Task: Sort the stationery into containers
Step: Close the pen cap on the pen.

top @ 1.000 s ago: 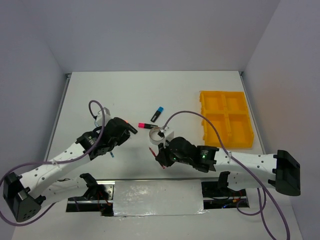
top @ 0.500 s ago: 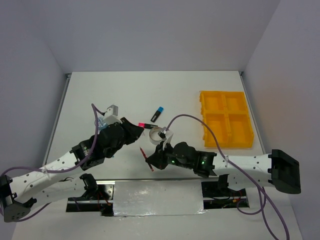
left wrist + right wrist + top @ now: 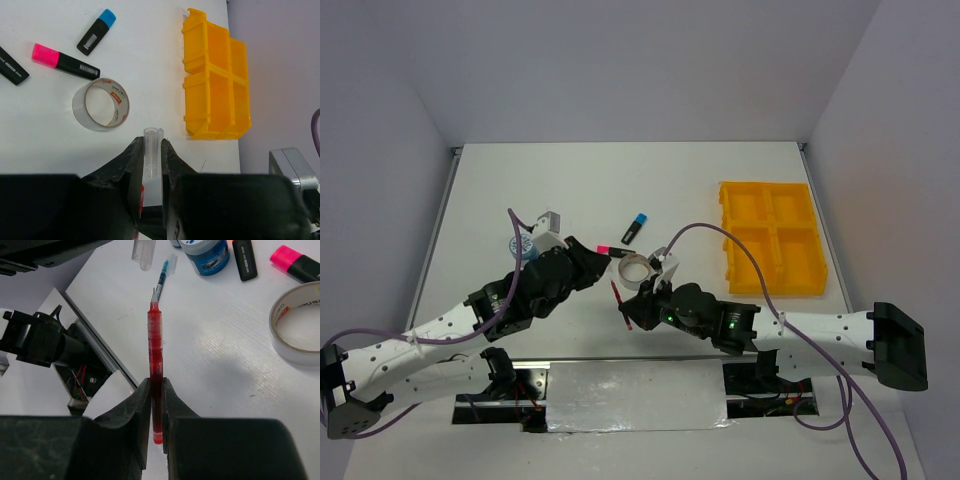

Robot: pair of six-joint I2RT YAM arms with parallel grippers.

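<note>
The right gripper (image 3: 155,384) is closed to a narrow slot on the red pen (image 3: 154,340); in the right wrist view the pen runs straight through the jaws, its blunt end sticking out a little toward 6 o'clock and most of the barrel reaching toward 12 o'clock to a fine tip. Just past that tip, at 12 o'clock, lies a thin blue pen (image 3: 163,276); at 1 o'clock stands a blue jar with a white lid, with a black marker (image 3: 245,260) beside it; the pink-capped marker (image 3: 295,262) and the tape ring (image 3: 297,325) lie out at 2 and 3 o'clock.

The left gripper (image 3: 151,145) is pinched shut on a clear tube (image 3: 151,134); the tube stands between the fingertips, and its open end pokes out past them toward 12 o'clock; the tape ring (image 3: 101,104) lies just beyond at 11 o'clock, apart from the jaws; the pink-capped marker (image 3: 65,61) and the blue-capped marker (image 3: 96,38) sit farther out the same way; the yellow tray (image 3: 207,74) is at 1 o'clock.

From above, the left gripper (image 3: 600,260) and the right gripper (image 3: 632,312) are close together near the table's middle; the red pen (image 3: 619,297) slants toward 11 o'clock, below the tape ring (image 3: 633,268); the yellow tray (image 3: 770,226) lies well apart at 3 o'clock.
</note>
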